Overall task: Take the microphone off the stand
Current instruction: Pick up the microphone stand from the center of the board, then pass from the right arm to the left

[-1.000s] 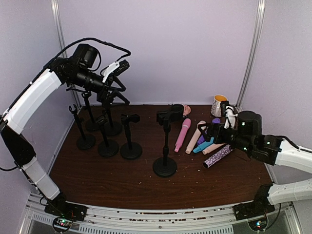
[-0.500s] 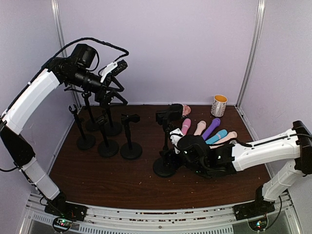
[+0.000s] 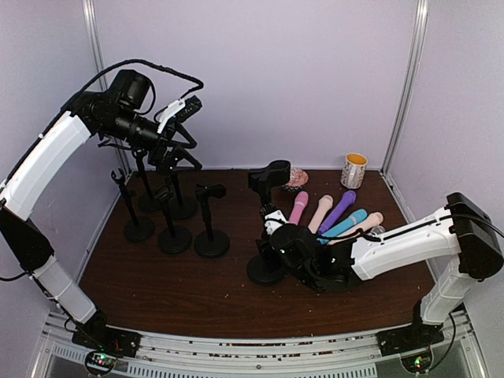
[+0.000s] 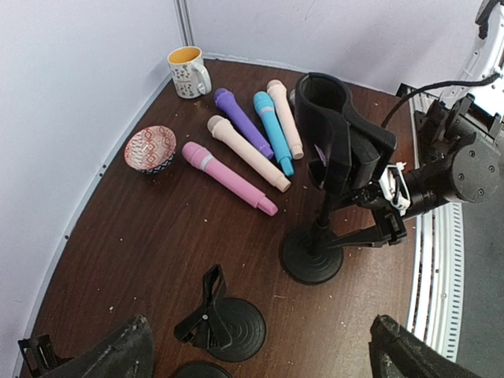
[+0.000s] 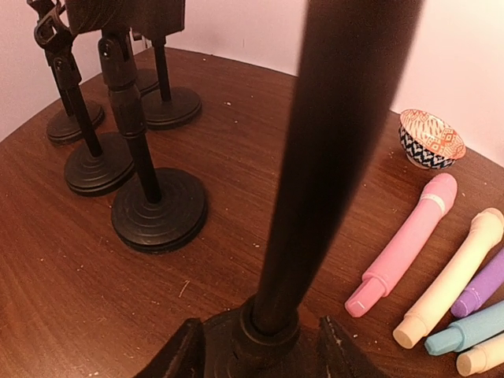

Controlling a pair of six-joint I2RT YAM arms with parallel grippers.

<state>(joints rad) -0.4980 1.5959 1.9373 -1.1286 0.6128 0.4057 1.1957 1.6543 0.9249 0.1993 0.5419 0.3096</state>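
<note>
Right pincer (image 5: 261,348): fingers apart, straddling stand pole (image 5: 315,157) low, just above base (image 3: 265,270); gap narrowing, no contact seen yet. Second ago it hung over loose microphones (image 4: 236,165) at right of table (image 3: 157,283); now swung across to stand. Reads as gripping emptied stand to move it over by the others. Black head (image 3: 268,177) atop pole, an empty microphone clip. Left pincer (image 4: 264,358) wide apart, empty, high, barely moved.
</note>
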